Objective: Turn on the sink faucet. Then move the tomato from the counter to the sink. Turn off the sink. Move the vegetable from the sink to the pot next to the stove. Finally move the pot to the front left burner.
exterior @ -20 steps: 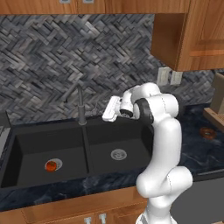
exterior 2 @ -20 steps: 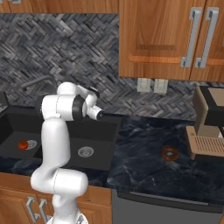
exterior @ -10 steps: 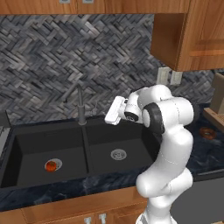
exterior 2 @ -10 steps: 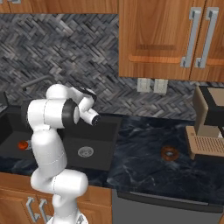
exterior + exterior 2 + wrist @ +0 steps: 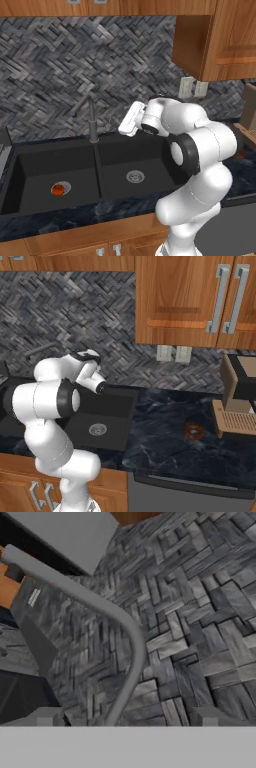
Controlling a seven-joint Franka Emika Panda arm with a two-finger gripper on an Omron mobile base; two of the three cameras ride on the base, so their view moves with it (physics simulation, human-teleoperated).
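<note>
The grey faucet (image 5: 91,123) stands upright behind the divider of the black double sink (image 5: 105,172). In the left basin the red tomato (image 5: 58,188) lies on the drain. My gripper (image 5: 130,119) hovers over the right basin, just right of the faucet, and faces the backsplash. In the hand view the curved faucet spout (image 5: 134,643) arches above and between my fingertips (image 5: 43,716), and the gripper (image 5: 125,717) is open with nothing held. I see no water stream. The pot is out of view.
Dark stone counter (image 5: 165,426) runs right of the sink, with a small brown ring-shaped item (image 5: 193,430) on it and a coffee machine (image 5: 240,401) at the far right. Wooden cabinets (image 5: 190,301) hang above. The herringbone backsplash (image 5: 75,75) is close behind the faucet.
My arm's elbow has swung out toward the cameras while the hand stayed near the faucet and shifted slightly right. The gripper has stayed open. The tomato has not moved.
</note>
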